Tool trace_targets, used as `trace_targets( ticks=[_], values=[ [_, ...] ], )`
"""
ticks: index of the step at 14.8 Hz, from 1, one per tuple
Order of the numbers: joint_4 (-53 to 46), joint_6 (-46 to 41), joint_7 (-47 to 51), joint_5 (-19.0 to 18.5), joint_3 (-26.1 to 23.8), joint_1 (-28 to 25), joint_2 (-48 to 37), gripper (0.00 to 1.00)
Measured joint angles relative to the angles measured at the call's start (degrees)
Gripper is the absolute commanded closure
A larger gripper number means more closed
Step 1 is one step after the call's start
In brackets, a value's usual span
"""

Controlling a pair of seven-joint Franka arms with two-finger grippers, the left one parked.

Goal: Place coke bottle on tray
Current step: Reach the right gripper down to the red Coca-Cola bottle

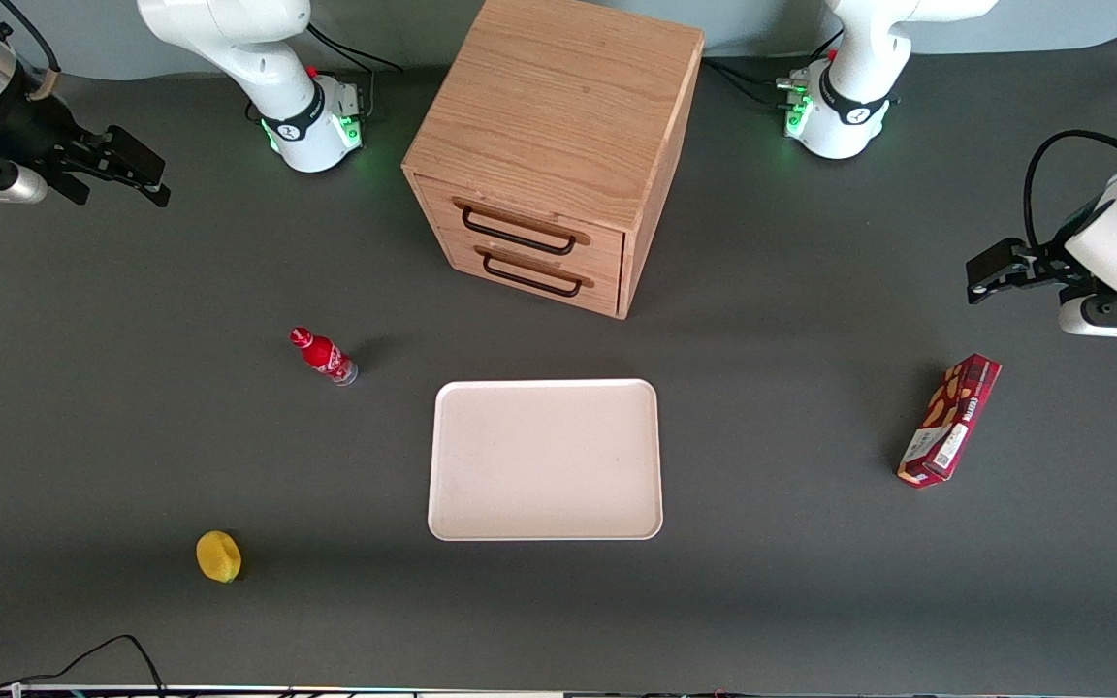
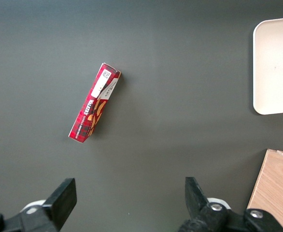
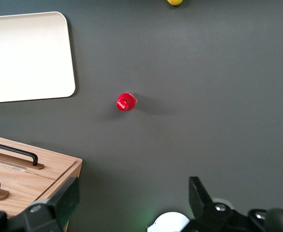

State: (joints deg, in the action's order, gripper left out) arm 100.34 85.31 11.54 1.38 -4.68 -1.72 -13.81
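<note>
The coke bottle (image 1: 324, 356), small and red with a red cap, stands upright on the dark table beside the tray, toward the working arm's end. In the right wrist view I look down on its cap (image 3: 126, 101). The pale cream-pink tray (image 1: 546, 459) lies flat in front of the wooden cabinet, nearer to the front camera, with nothing on it; a corner of it shows in the right wrist view (image 3: 25, 58). My right gripper (image 1: 151, 179) is open and empty, held high at the working arm's end, well apart from the bottle and farther from the front camera; its fingers frame bare table (image 3: 132, 193).
A wooden two-drawer cabinet (image 1: 549, 145) stands farther from the front camera than the tray, drawers shut. A yellow lemon-like object (image 1: 218, 556) lies nearer the front camera than the bottle. A long red snack box (image 1: 949, 419) lies toward the parked arm's end.
</note>
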Motion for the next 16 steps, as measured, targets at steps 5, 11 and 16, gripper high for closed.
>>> trace_targets(
  ticks=[5,11,16],
  values=[
    [0.01,-0.18,0.00,0.00,-0.11,-0.03,0.12,0.00],
    [10.10,17.31,0.05,0.09,-2.61,-0.52,8.44,0.00],
    [19.09,33.87,2.25,0.09,-3.75,-0.53,17.28,0.00]
  ],
)
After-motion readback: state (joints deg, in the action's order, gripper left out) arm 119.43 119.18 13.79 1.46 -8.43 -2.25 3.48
